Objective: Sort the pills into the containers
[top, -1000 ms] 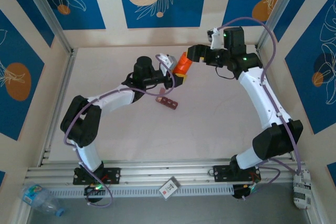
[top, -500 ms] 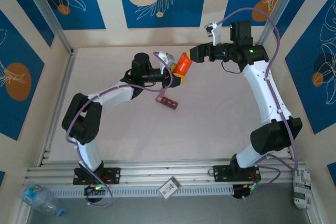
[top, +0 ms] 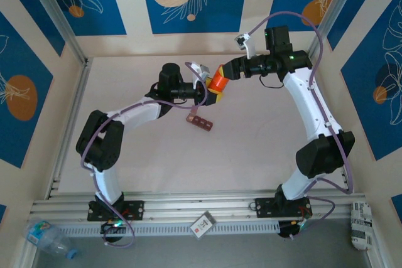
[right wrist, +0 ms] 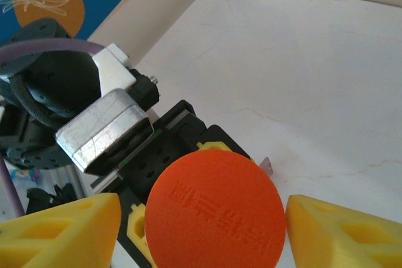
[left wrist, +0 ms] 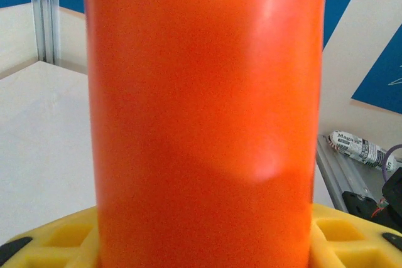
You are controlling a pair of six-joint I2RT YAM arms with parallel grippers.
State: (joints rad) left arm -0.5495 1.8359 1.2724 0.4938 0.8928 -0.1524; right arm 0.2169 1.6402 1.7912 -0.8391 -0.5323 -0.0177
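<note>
Here, the left tool [top: 210, 92] is clamped on the body of a small orange bottle [top: 218, 80], holding it tilted above the surface [top: 264, 149] with its cap end pointing toward the right arm. In the left wrist view the bottle's smooth orange wall rises between the yellow fingers [left wrist: 352, 240] at the bottom of the frame. The right tool [top: 228, 69] meets the bottle from the far right, end-on to its cap [right wrist: 215, 213]. In the right wrist view the round orange cap, with raised lettering on its top, sits between that tool's two yellow fingers. A narrow gap shows on one side and the other finger lies right at the cap's edge; whether they press on it I cannot tell. The containers [top: 200, 122], a short dark reddish-brown strip of small compartments, lie flat on the surface just nearer than the left tool and the bottle, touched by neither tool. At the near edge a white card [top: 202, 225] lies on the rail, and a clear plastic bottle [top: 47, 235] lies in the near left corner.
</note>
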